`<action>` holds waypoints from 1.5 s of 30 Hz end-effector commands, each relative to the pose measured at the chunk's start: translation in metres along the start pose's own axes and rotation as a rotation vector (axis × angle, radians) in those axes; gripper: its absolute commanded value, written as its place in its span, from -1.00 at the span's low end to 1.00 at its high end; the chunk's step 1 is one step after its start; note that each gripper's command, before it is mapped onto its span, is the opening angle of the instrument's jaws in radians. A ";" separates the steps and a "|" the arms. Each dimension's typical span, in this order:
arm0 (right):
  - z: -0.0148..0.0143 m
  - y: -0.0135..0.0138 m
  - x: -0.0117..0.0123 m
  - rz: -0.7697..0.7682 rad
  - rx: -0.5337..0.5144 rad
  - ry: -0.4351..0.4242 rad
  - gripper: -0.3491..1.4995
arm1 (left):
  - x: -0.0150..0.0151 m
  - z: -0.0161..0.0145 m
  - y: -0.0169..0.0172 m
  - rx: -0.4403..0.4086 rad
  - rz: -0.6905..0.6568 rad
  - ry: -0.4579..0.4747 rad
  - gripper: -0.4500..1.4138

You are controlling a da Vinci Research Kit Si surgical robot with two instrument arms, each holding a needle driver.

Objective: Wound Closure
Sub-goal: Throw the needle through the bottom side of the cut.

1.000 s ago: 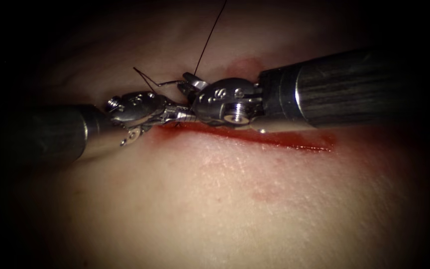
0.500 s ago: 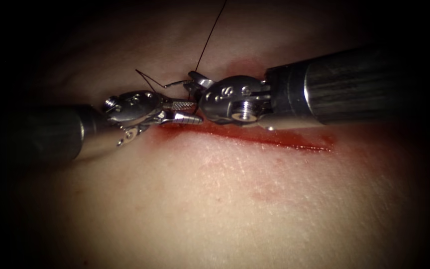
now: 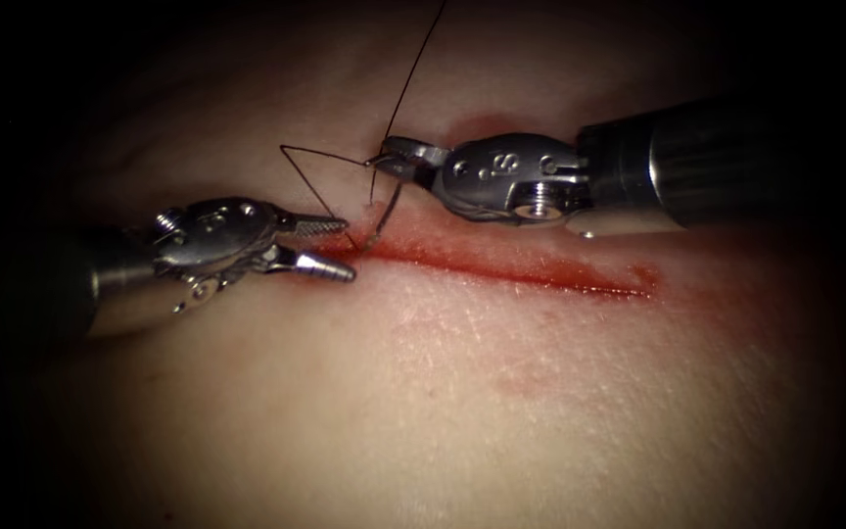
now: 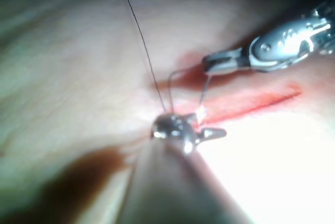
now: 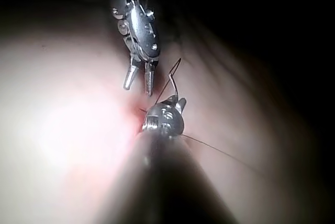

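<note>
Steel-grey and curved, the thin suture needle (image 3: pixel 387 217) hangs from the right arm's silver needle driver (image 3: pixel 396 157), whose jaws are clamped on its upper end; the lower end dips into the tissue at the left end of the cut. That long red cut (image 3: pixel 521 272), wet with red fluid (image 3: pixel 589 284), runs across the pale pink pork-belly tissue (image 3: pixel 462 392). Fine dark thread (image 3: pixel 413 69) rises from the clamped jaws, and another strand angles out to the left and back down toward the needle's entry point. On the cut's left side the left arm's silver needle driver (image 3: pixel 337 247) hovers just beside the needle with its jaws spread apart, holding nothing.
</note>
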 end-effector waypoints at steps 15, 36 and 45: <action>0.0054 -0.0022 -0.0018 -0.402 0.049 -0.057 -1.00 | -0.0028 -0.0025 -0.0004 -0.005 0.033 -0.054 -0.05; 0.0077 -0.0049 -0.0028 -0.565 0.018 -0.053 -1.00 | -0.0030 -0.0021 -0.0004 0.001 0.035 -0.053 -0.06; 0.0086 -0.0049 -0.0036 -0.615 -0.010 -0.049 -1.00 | -0.0030 -0.0021 -0.0004 0.001 0.036 -0.053 -0.06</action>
